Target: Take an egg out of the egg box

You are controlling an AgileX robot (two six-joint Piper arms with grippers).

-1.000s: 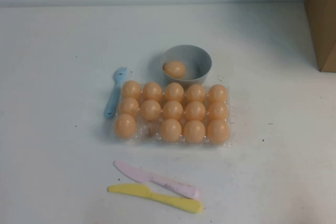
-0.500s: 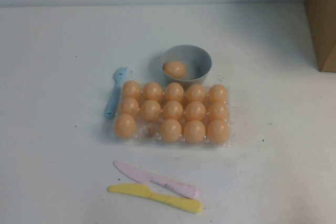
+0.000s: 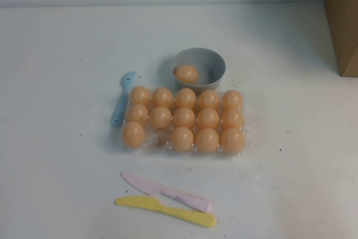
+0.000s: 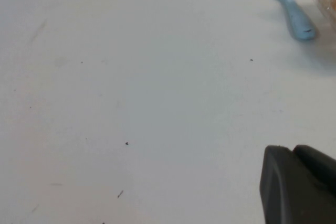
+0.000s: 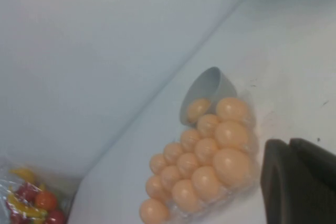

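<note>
One egg (image 3: pixel 186 73) is already in the bowl (image 3: pixel 215 60). Left gripper (image 4: pixel 299 187) and right gripper (image 5: pixel 302 182) sit pulled back, their jaws closed and empty. The crinkly egg box (image 3: pixel 158 140) could lift along on another grab

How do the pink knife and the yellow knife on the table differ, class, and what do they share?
The pink knife lies farther from the robot, nearer the egg box; the yellow knife lies closest to the robot. The pink knife is pale with a speckled handle; the yellow knife is bright and plain. Both lie flat, roughly parallel, blades to the robot's left. The left gripper and right gripper touch neither.
</note>
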